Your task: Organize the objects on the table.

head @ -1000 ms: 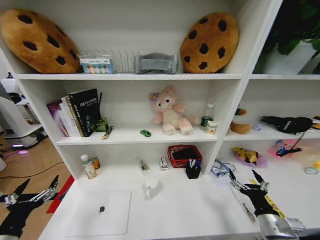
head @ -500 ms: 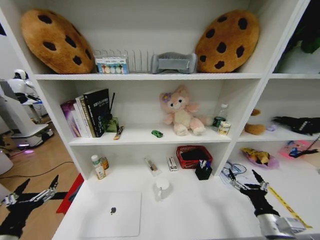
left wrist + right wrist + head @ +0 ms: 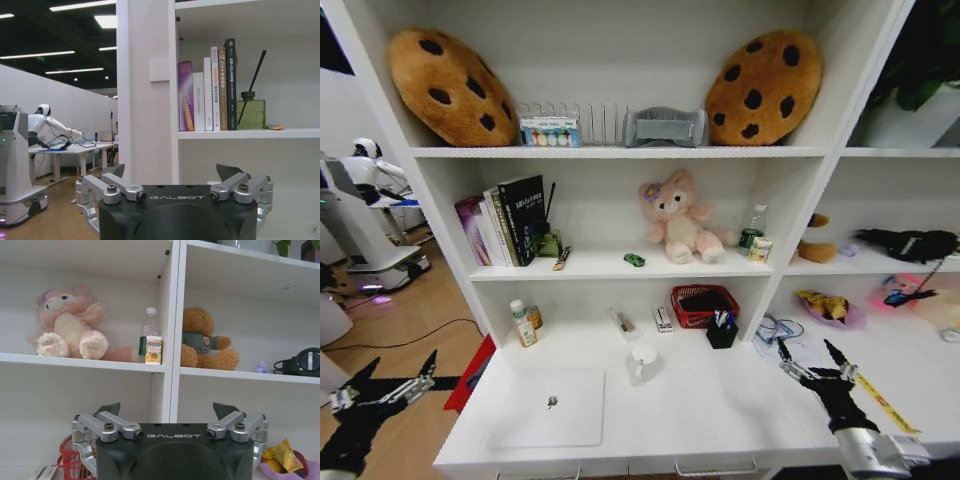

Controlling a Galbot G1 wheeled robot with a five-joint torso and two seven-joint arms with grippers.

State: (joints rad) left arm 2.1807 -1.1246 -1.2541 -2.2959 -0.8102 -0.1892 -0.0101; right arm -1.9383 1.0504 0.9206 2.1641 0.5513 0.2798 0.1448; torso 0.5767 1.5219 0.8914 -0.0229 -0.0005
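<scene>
The flat silver laptop point(image 3: 548, 420) lies near the white surface's point(image 3: 720, 415) front-left corner, nearer the left hand point(image 3: 382, 385) hovering off that edge than the right hand point(image 3: 813, 368), both spread apart.

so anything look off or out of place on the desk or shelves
Nothing spilled or broken. Small oddities: a tiny green toy car sits alone on the middle shelf beside the pink plush toy, and a pen lies loose next to the books. Both grippers, left and right, hover open at the desk's left end and over its right part, holding nothing.
</scene>
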